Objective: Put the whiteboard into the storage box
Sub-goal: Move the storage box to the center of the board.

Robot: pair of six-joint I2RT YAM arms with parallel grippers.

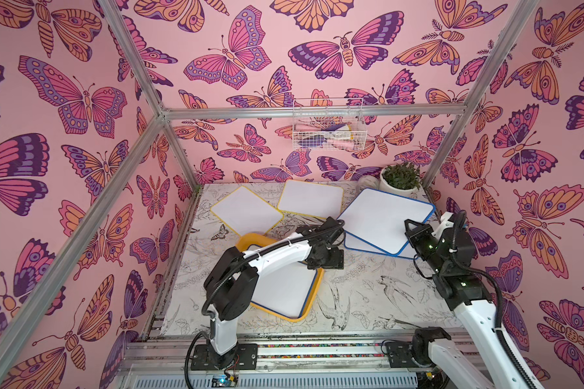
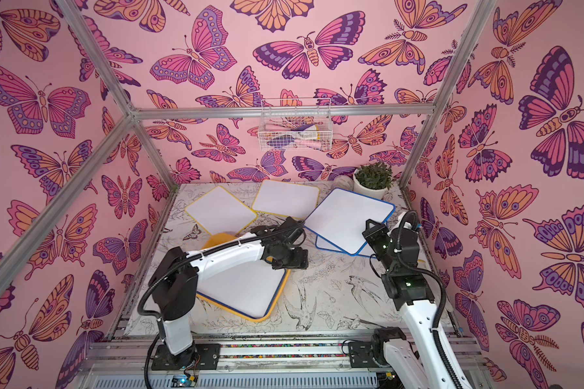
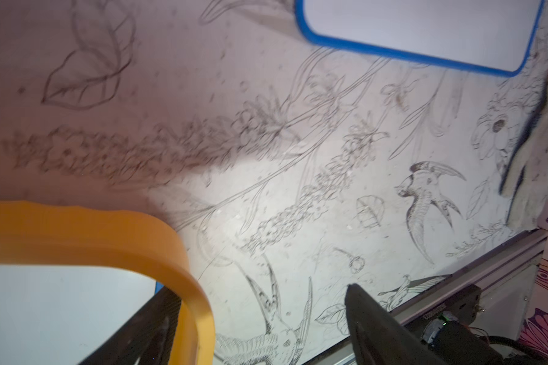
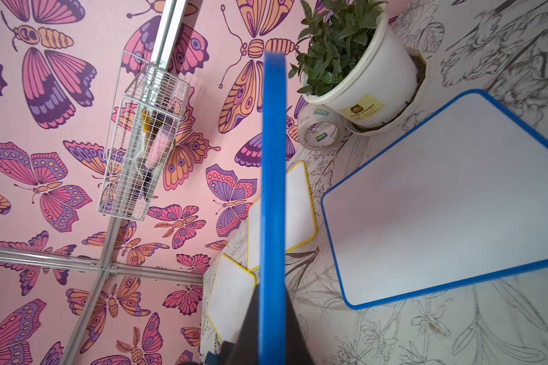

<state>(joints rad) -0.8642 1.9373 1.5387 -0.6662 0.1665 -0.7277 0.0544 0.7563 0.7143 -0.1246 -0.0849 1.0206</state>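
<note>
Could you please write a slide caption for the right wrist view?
Right gripper shut on a blue-framed whiteboard seen edge-on; a second blue-framed whiteboard lies on the table near a potted plant.

Left hand (image 3: 260, 303) spread wide, low, arm outstretched; right hand (image 4: 271, 297) clamped tight, wrist aloft.

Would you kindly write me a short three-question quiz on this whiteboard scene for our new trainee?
1. True or false: the right gripper is shut on the edge of a blue-framed whiteboard.
2. The frame of the boxed whiteboard in the storage box is: A yellow, B blue, C red.
3. How many yellow-framed whiteboards lie at the back of the table?
Key: 1 true; 2 B; 3 two.
</note>
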